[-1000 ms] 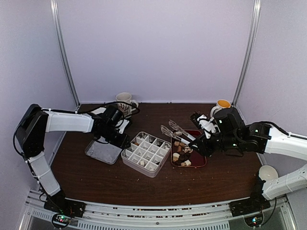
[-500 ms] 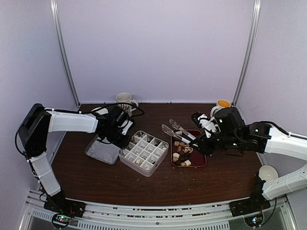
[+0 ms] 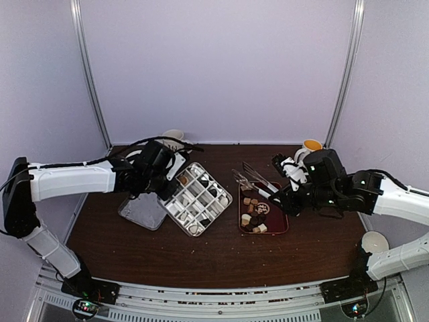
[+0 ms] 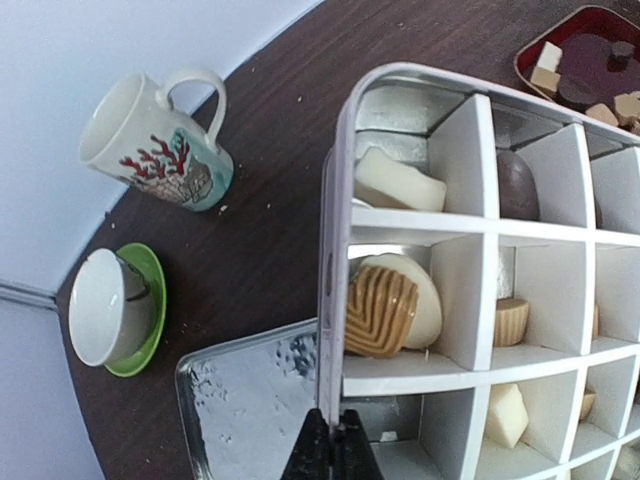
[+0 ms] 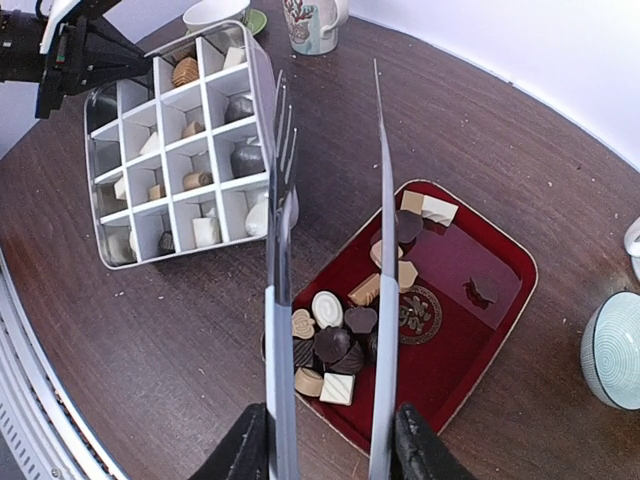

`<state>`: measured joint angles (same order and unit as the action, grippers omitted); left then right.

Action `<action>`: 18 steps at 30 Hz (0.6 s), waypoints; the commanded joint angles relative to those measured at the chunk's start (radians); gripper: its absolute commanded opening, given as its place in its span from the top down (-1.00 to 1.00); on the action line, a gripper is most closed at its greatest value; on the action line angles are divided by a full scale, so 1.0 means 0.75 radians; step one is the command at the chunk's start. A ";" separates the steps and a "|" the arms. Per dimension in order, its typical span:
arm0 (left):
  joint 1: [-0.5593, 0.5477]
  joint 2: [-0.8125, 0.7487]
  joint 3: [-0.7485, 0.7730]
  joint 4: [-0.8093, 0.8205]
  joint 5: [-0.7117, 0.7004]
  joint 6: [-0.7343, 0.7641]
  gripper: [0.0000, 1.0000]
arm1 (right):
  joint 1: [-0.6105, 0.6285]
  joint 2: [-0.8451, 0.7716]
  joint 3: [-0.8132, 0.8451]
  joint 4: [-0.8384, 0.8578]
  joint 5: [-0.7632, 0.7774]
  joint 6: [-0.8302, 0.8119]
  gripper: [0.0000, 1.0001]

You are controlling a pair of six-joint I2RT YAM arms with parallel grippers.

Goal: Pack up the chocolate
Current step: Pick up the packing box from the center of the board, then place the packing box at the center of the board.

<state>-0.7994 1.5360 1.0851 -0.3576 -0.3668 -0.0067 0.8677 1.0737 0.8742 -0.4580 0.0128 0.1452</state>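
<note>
As things lie now, bench (image 3: 221, 255): dark wood, carries everything but the held box and tongs.
Divided box (image 3: 199, 199): left of the tray, set at an angle; some cells filled, others bare.
Red tray (image 5: 500, 270): just right of the box, under the right arm's reach.
Tongs (image 5: 383, 220): blades apart, nothing between them; long axis runs from the right pincer toward the box.
Left pincer (image 4: 332, 455): clamped shut on the box's rim wall.
Right pincer (image 5: 330, 445): gripping the tongs at the handle end.
Chocolate (image 5: 335, 340): loose pile in the tray's box-side half; more pieces already in cells.
Key relation: pile lies below the blades' mid-length, on the pincer side of the tips, and the tips overshoot toward the box. Right arm is nearer. My read: the tips need to come back and down before pinching.
</note>
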 commanded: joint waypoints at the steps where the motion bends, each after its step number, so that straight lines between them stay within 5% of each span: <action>1: -0.058 -0.089 -0.069 0.253 -0.077 0.178 1.00 | -0.008 -0.043 -0.005 0.021 0.055 -0.001 0.19; 10: -0.082 -0.137 -0.143 0.351 -0.013 0.263 1.00 | -0.013 -0.066 -0.032 -0.072 0.055 0.013 0.20; 18: -0.068 -0.004 -0.064 0.244 -0.075 0.068 1.00 | -0.045 0.013 0.137 -0.477 -0.046 0.056 0.22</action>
<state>-0.8589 1.4864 0.9737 -0.2302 -0.4000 0.1509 0.8516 1.0489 0.8703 -0.6270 0.0185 0.1658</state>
